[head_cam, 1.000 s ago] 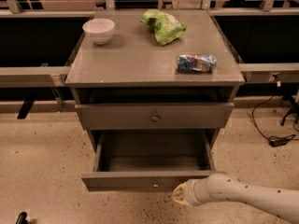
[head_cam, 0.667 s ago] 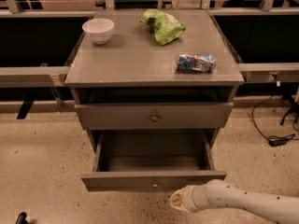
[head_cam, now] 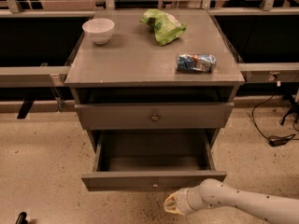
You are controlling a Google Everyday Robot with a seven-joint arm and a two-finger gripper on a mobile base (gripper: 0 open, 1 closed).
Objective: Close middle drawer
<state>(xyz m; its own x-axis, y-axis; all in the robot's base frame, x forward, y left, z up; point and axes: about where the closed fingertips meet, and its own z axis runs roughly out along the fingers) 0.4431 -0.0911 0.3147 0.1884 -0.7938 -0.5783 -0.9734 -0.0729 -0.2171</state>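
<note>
The middle drawer (head_cam: 121,181) is a grey shallow box, pulled far out of the grey cabinet (head_cam: 135,62), and its inside looks empty. Its narrow front panel has a small brass knob (head_cam: 155,185) at the centre. My gripper (head_cam: 170,204), cream-coloured on a white arm coming in from the lower right, is just below and in front of that panel, slightly right of the knob. I cannot tell whether it touches the panel.
A taller closed drawer front (head_cam: 196,115) with a like knob sits above. On the cabinet top lie a white bowl (head_cam: 98,30), a green bag (head_cam: 162,24) and a blue packet (head_cam: 196,62). Cables (head_cam: 275,139) lie on the floor at right. Low rails flank the cabinet.
My gripper has moved a little left and down along the drawer's front panel. The drawer has stayed pulled out.
</note>
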